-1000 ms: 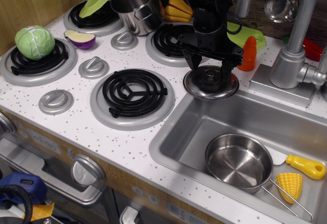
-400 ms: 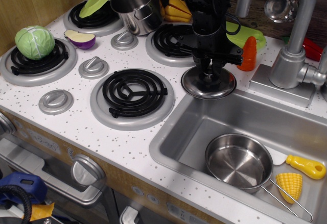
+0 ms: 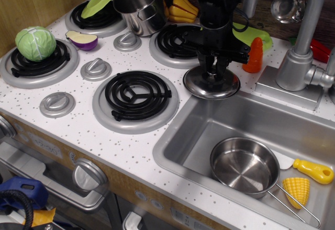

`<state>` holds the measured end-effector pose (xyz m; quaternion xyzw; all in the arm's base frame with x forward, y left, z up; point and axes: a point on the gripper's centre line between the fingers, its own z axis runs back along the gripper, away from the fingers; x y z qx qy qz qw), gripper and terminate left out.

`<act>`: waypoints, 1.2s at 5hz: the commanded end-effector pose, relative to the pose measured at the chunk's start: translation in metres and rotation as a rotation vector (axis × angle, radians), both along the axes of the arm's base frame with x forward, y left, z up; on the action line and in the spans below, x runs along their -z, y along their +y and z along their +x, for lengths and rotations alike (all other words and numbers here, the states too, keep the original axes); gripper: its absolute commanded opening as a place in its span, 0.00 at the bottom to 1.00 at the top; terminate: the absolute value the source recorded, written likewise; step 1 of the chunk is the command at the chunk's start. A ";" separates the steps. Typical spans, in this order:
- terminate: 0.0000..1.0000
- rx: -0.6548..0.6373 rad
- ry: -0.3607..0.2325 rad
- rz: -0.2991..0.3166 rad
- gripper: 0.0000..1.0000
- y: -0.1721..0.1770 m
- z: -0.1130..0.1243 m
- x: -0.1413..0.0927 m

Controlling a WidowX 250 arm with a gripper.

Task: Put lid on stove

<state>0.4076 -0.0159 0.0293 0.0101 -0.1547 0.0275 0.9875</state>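
The black gripper (image 3: 214, 73) comes straight down from above, and its fingers are pinched together on the little knob in the middle of the shiny lid (image 3: 211, 84). The lid hangs under the gripper at the right edge of the white stove (image 3: 78, 130), just by the rim of the sink (image 3: 178, 135). It looks a bit tilted. I cannot tell for sure if it touches the counter.

The nearest burner (image 3: 137, 95) is left of the lid, and another burner (image 3: 175, 40) is behind it. An orange carrot (image 3: 254, 55) stands close to the right of the gripper. A green cabbage (image 3: 35, 43) sits on the far left burner, with a slice of purple eggplant (image 3: 82, 39) beside it. A steel pot (image 3: 138, 4) stands at the back. In the sink lie a small pan (image 3: 245, 166) and a yellow corn (image 3: 296, 190).
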 end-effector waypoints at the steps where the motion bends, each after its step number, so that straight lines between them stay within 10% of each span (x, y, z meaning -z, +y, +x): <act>1: 0.00 -0.007 -0.024 0.043 0.00 0.002 -0.004 -0.044; 6: 0.00 -0.080 -0.160 0.233 0.00 0.092 -0.080 -0.037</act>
